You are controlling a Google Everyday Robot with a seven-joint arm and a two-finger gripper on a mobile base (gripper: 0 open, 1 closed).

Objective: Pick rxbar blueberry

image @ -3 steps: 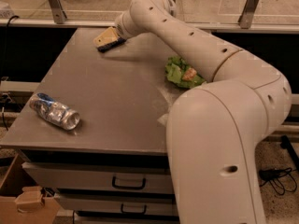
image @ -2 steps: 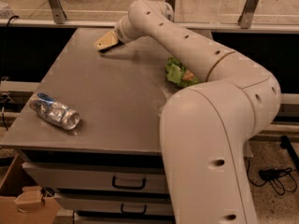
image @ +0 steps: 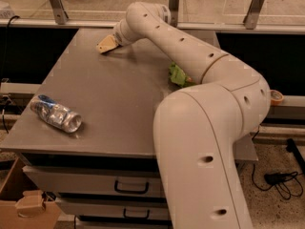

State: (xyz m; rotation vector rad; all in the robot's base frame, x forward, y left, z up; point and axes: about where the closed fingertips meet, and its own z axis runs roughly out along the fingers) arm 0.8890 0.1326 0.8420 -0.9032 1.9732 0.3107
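We see the gripper (image: 106, 45) low over the far left part of the grey table (image: 119, 104), its tan end touching or almost touching the tabletop near the back edge. From this side we cannot tell whether it is spread, pressed together or pinching something. The white arm (image: 205, 128) rises from the front right, fills much of the view, bends at a thick elbow and stretches across the table toward that far corner. We cannot make out the rxbar blueberry anywhere on the bare parts of the table, and we cannot tell whether it lies beneath the gripper or behind the arm. A crinkled green chip bag (image: 178, 75) lies on the right half of the table, partly hidden by the arm's forearm that passes over it. A crushed silver and blue drink can lies on its side near the front left edge, well apart from both the gripper and the bag. Below the tabletop are drawers (image: 131, 187) with dark handles. A cardboard box (image: 28, 206) stands on the floor at the lower left, and a roll of tape (image: 276, 97) sits on the ledge at the right, just beside the arm's elbow.
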